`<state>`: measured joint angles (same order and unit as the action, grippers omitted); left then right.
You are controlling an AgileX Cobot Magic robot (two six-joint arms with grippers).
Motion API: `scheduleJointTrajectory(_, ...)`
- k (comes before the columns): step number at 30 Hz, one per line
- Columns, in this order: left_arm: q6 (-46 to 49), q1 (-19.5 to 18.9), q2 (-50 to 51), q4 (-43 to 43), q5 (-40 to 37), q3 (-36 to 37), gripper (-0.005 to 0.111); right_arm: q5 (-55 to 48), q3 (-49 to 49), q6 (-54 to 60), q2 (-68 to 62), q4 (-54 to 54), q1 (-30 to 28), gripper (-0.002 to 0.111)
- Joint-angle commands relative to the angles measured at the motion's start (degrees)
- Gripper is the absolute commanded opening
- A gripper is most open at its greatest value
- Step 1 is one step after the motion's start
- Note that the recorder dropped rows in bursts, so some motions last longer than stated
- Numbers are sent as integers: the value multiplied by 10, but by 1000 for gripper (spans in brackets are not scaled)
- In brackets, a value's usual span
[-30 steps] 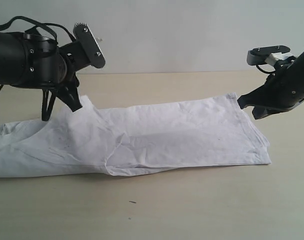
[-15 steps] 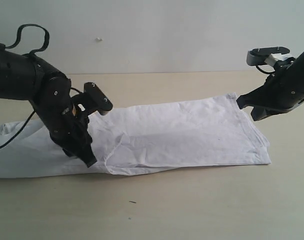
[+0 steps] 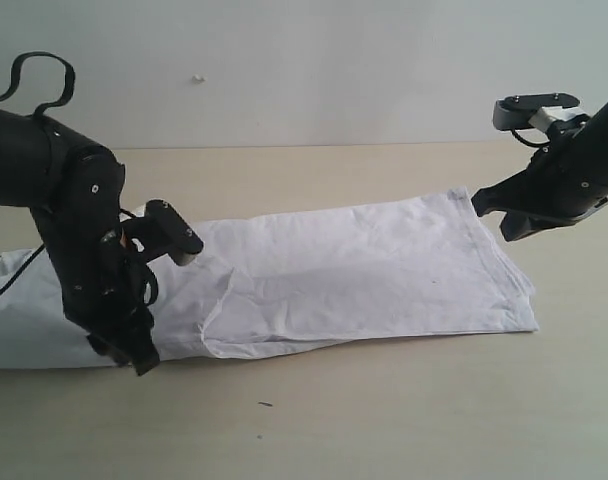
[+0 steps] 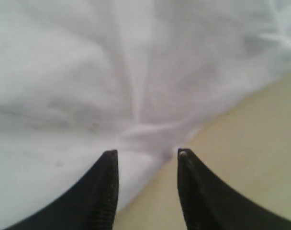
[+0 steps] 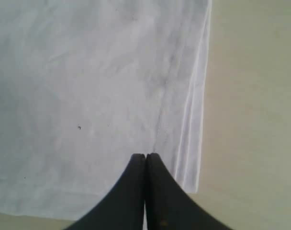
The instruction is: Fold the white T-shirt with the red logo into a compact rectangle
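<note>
White T-shirt [image 3: 364, 275], left gripper [image 4: 147, 152] seen spread only from wrist view, right gripper [image 5: 145, 155] shut and empty above it

Tabletop [image 3: 414, 425]: pale beige, matte, flat. White T-shirt [image 3: 364, 285] lies directly on it as a long wrinkled band, running 9 to 3 o'clock across the mid of the exterior view. The 3 o'clock end is squared off w/ stacked layer edges showing; the 9 o'clock end runs out of frame. A folded-over flap edge shows approx left of centre. Bare table at 12 & 6 o'clock of the cloth. Small dark speck [image 3: 265, 404] on bare surface at 6 o'clock of the shirt, apart from it
</note>
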<state>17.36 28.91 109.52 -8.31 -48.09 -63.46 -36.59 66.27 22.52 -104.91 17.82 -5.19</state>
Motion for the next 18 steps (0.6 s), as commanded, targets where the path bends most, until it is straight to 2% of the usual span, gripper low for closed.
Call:
scheduleJointTrajectory(1,7,2,-6,6,-73,25,40,3,-2,4,1,13,-1,0)
scheduleJointTrajectory(5,3,2,-20,6,-46,33,40,-4,-2,4,1,18,-1,0)
scheduleJointTrajectory(7,-2,1,-37,3,-7,33,40,-6,-2,4,1,18,-1,0)
scheduleJointTrajectory(9,-48,-8,-58,-22,56,37,40,-4,-2,4,1,18,-1,0)
scheduleJointTrajectory(11,-151,-31,-77,-66,141,51,40,-4,-2,4,1,18,-1,0)
scheduleJointTrajectory(12,-181,-40,-78,-82,156,59,38,-4,-2,4,1,18,-1,0)
scheduleJointTrajectory(14,-220,-60,-75,-123,154,70,31,-4,-2,4,1,18,-1,0)
scheduleJointTrajectory(17,-225,-90,-64,-144,135,92,5,6,-2,5,1,18,-1,0)
scheduleJointTrajectory(18,-225,-97,-63,-141,136,96,0,8,-2,5,1,19,-1,0)
